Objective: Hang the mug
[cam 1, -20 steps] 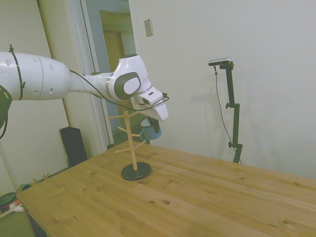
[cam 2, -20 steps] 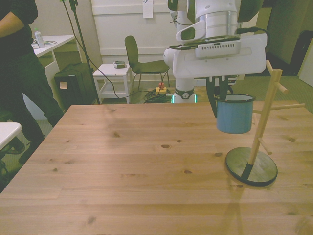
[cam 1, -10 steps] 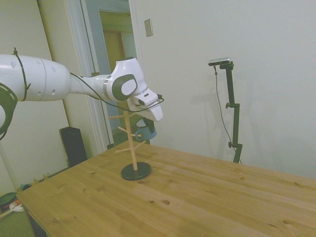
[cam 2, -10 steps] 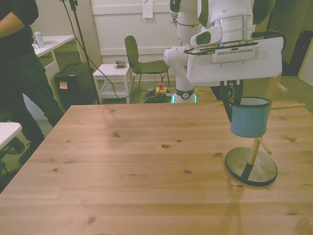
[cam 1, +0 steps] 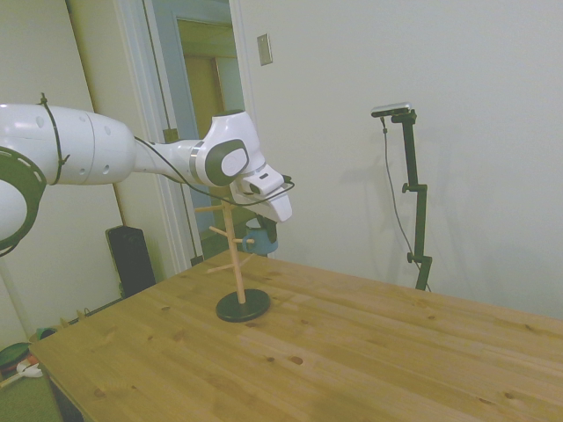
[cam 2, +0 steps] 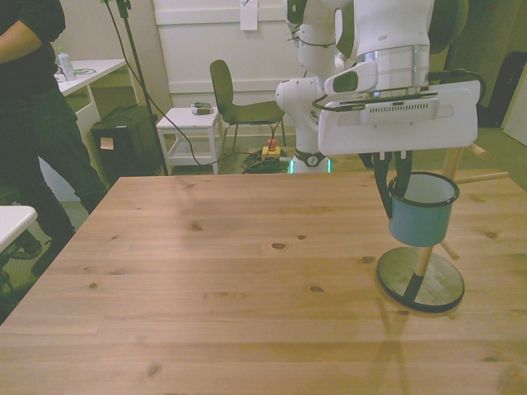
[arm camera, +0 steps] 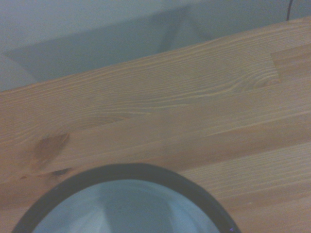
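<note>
The light-blue mug [cam 2: 420, 218] hangs in the air with my gripper [cam 2: 396, 174] shut on its rim. It tilts slightly, showing its white inside and dark rim. It sits right in front of the wooden peg stand [cam 2: 431, 285], covering the middle of the post; its handle is hidden. From the side, the mug [cam 1: 262, 237] is level with the stand's [cam 1: 236, 264] middle pegs, under the gripper [cam 1: 265, 225]. The wrist view shows the mug's dark rim [arm camera: 131, 171] and pale inside over the table planks.
Two pegs [cam 2: 482, 176] stick out toward the front view's right beyond the mug. A person [cam 2: 33, 107] stands at the front view's left edge of the table. A chair [cam 2: 235, 95] and a small white side table [cam 2: 189, 123] are beyond the far edge.
My gripper has carried the mug toward the front view's right and a little lower, from beside the stand to in front of its post. The mug now tilts more.
</note>
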Controlling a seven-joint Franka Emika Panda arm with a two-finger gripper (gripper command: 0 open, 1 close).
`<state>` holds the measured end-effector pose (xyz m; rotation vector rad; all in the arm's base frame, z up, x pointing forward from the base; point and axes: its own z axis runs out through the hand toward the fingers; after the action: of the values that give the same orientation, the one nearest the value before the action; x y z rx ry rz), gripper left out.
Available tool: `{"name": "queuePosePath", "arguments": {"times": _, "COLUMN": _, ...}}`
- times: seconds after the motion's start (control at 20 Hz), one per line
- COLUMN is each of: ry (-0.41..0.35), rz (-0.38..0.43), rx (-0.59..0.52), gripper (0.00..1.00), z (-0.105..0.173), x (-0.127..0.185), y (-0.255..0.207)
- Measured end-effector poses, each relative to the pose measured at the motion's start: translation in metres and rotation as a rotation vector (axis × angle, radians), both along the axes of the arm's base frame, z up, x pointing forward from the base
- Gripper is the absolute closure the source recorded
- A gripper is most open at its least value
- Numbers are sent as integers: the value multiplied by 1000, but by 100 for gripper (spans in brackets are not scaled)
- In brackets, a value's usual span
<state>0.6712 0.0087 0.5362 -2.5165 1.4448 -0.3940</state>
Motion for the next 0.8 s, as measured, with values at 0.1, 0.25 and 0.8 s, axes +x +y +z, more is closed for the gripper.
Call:
{"name": "queuePosePath", "arguments": {"times": 0.1, "ry": -1, "rz": 4, "rx": 0, "gripper": 100, "z": 0, "x": 1, "y": 2}}
{"name": "queuePosePath", "arguments": {"times": 0.25, "ry": -1, "rz": 16, "rx": 0, "gripper": 100, "z": 0, "x": 2, "y": 10}}
{"name": "queuePosePath", "arguments": {"times": 0.8, "ry": 4, "rz": 13, "rx": 2, "gripper": 0, "z": 4, "x": 0, "y": 12}}
